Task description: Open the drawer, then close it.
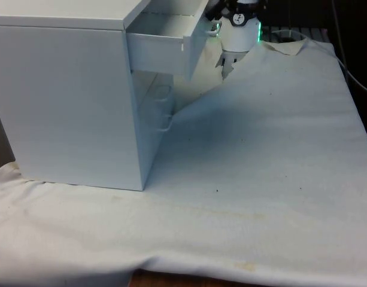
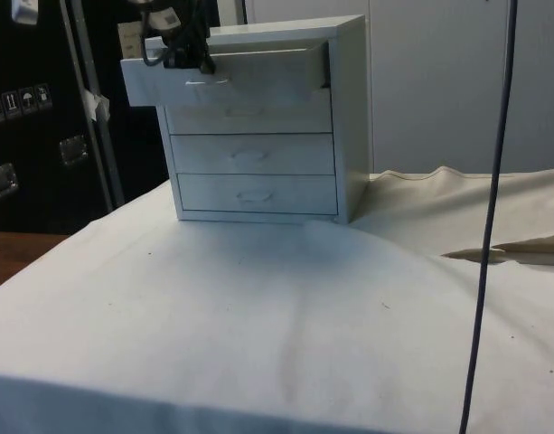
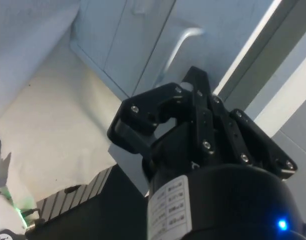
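Observation:
A white chest of drawers (image 1: 69,101) stands on the cloth, at the front view's left. Its top drawer (image 1: 162,51) is pulled out a good way, its inside showing. In the side view the top drawer (image 2: 222,80) juts out past the chest (image 2: 344,117), and my black gripper (image 2: 182,56) sits against the upper part of the drawer front, just above its handle (image 2: 204,84). From the wrist, the gripper (image 3: 196,82) has its fingers pressed together with nothing between them, and a curved handle (image 3: 178,44) lies beyond the tips. In the front view the drawer front partly hides the gripper (image 1: 214,11).
Three lower drawers (image 2: 249,154) (image 2: 254,194) are closed. A dark cable (image 2: 489,226) hangs down at the side view's right. The cloth (image 1: 261,149) lies open beside the chest, with a raised fold (image 1: 285,46) near the robot's base.

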